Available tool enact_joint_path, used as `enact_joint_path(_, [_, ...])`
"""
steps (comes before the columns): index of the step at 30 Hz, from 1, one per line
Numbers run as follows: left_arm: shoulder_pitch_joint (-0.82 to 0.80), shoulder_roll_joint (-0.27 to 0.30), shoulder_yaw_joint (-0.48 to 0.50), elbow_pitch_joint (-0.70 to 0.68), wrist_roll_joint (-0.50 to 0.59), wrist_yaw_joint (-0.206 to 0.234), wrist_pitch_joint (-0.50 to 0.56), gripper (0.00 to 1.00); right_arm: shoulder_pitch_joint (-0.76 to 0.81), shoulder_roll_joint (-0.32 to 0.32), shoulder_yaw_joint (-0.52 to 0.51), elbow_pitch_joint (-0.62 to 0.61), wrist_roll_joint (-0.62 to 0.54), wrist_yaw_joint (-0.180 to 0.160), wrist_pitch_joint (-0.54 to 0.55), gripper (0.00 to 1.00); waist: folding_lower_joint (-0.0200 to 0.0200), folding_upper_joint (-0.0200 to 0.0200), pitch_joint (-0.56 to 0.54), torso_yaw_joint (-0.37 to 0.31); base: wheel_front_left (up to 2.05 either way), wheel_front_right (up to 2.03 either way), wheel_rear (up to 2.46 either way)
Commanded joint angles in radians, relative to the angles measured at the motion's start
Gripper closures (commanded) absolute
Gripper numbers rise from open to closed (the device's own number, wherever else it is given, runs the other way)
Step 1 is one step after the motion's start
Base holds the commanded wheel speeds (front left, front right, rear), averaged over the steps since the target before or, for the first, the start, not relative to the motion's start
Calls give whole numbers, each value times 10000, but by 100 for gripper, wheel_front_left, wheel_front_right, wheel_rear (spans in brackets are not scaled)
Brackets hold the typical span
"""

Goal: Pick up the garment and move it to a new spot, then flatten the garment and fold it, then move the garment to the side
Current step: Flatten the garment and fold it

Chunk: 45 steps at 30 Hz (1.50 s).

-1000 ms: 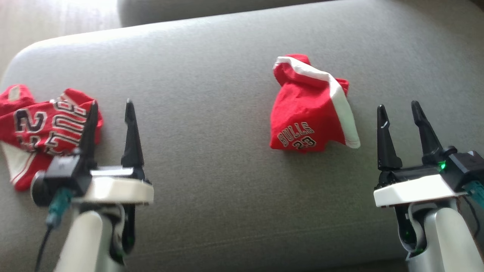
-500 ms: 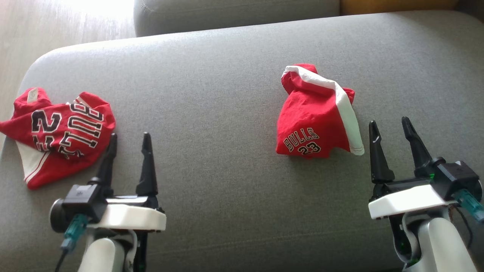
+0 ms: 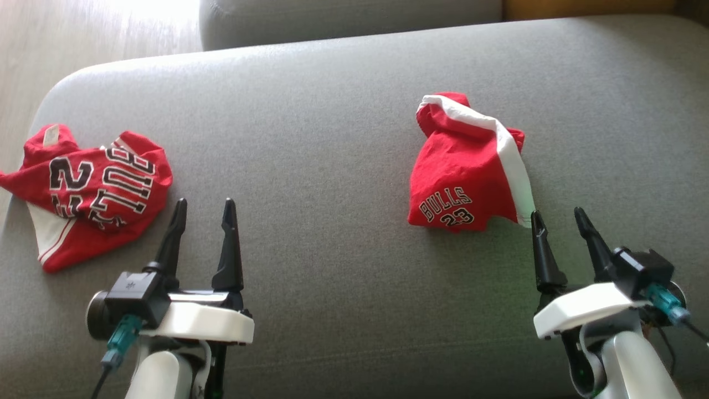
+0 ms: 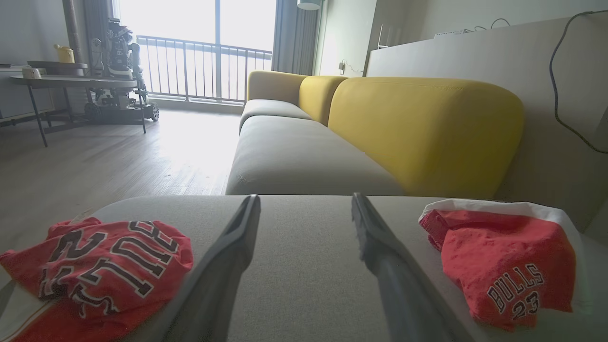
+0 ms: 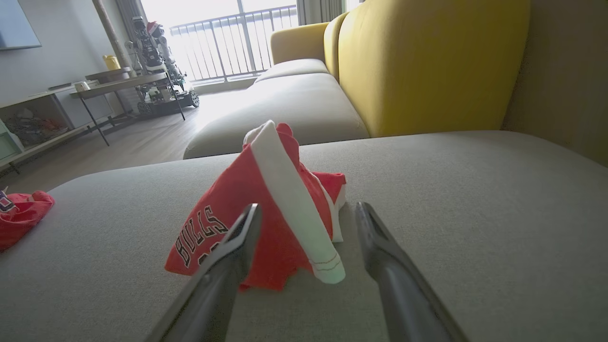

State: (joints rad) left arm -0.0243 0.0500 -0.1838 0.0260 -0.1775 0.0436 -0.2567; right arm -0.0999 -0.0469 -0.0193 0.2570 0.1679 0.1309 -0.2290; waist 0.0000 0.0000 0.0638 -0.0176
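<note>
A crumpled red garment (image 3: 468,172) with a white side stripe and "BULLS 23" print lies right of centre on the grey cushion (image 3: 332,138). My right gripper (image 3: 556,212) is open just in front of its white hem, the left fingertip almost at the hem. In the right wrist view the garment (image 5: 266,209) lies ahead of the open right gripper (image 5: 308,205). A second red garment (image 3: 94,194), a jersey with large lettering, lies crumpled at the cushion's left end. My left gripper (image 3: 204,204) is open and empty just right of it. The left wrist view has the jersey (image 4: 104,266) left of the open left gripper (image 4: 305,197).
The cushion's rounded left edge drops to a wooden floor (image 3: 83,39). Another grey seat (image 4: 294,156) and a yellow backrest (image 4: 418,128) stand beyond the cushion. A table with a machine behind it (image 4: 118,95) is far off by the window.
The head camera has shifted. Both open grippers have drawn back toward me relative to the garments; the left one no longer overlaps the jersey, and the right one has edged left toward the white hem.
</note>
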Motion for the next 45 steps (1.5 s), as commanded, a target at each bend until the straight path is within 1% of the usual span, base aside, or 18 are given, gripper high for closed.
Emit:
enact_joint_path(1, [-366, 5, 291, -294, 38, 17, -51, 0, -721, -33, 185, -87, 133, -2, -95, 0, 0, 0, 113, 70, 0, 0, 0])
enact_joint_path(4, [-429, 4, 238, -203, 30, 65, -51, 0, -1053, -33, 15, 536, 55, -2, -163, 0, 0, 0, 323, 177, 0, 0, 0])
enact_joint_path(7, [-545, 4, 161, -9, 86, 12, -51, 0, -1383, -33, -149, 1068, -25, -2, -224, 0, 0, 0, 537, 296, 0, 0, 0])
enact_joint_path(17, [-892, 4, 8, 100, 101, 7, -51, 0, -2178, -33, -158, 2473, -433, -2, -308, 0, 0, 0, 988, 533, 0, 0, 0])
enact_joint_path(18, [-924, 4, -18, 104, 95, 17, -51, 0, -2227, -33, -144, 2653, -270, -2, -310, 13, 0, 0, 1000, 551, 0, 0, 0])
enact_joint_path(19, [-949, 3, -37, 104, 87, 30, -51, 0, -2287, -33, -118, 2792, -239, -2, -312, 100, 0, 0, 1015, 561, 0, 0, 0])
enact_joint_path(24, [-1025, 3, -99, 114, 60, 65, -51, 0, -2470, -33, -6, 3077, -555, -2, -321, 100, 0, 0, 1037, 602, 0, 0, 0])
enact_joint_path(26, [-1046, 3, -125, 133, 47, 81, -51, 0, -2523, -33, 21, 2983, -572, -2, -323, 100, 0, 0, 1023, 619, 0, 0, 0])
enact_joint_path(29, [-1049, 3, -144, 171, 18, 116, -51, 0, -2537, -33, 101, 2470, -428, -2, -324, 100, 0, 0, 947, 638, 0, 0, 0])
enact_joint_path(32, [-1006, 3, -138, 193, -25, 147, -51, 0, -2518, -33, 426, 1487, -294, -2, -325, 100, 0, 0, 799, 647, 0, 0, 0])
enact_joint_path(36, [-939, 3, -163, 210, -92, 166, -51, 0, -2686, -33, 1261, 173, -1113, -2, -326, 100, 0, 0, 538, 638, 0, 0, 0])
enact_joint_path(39, [-869, 3, -209, 225, -134, 173, -51, 0, -3123, -127, 2052, -496, -1340, -2, -326, 100, 0, 0, 304, 636, 0, 0, 0])
enact_joint_path(40, [-808, 3, -213, 240, -173, 188, -51, 0, -3516, -243, 2695, -933, -1311, -2, -326, 100, 0, 0, 130, 636, 0, 0, 0])
enact_joint_path(41, [-772, 3, -218, 251, -192, 194, -51, 0, -3733, -300, 3003, -1142, -1233, -2, -326, 100, 0, 0, 49, 638, 0, 0, 0])
enact_joint_path(45, [-616, 3, -261, 281, -261, 238, -51, 0, -4709, -348, 3819, -1949, -513, -2, -288, 100, 0, 0, -211, 633, 0, 0, 0])
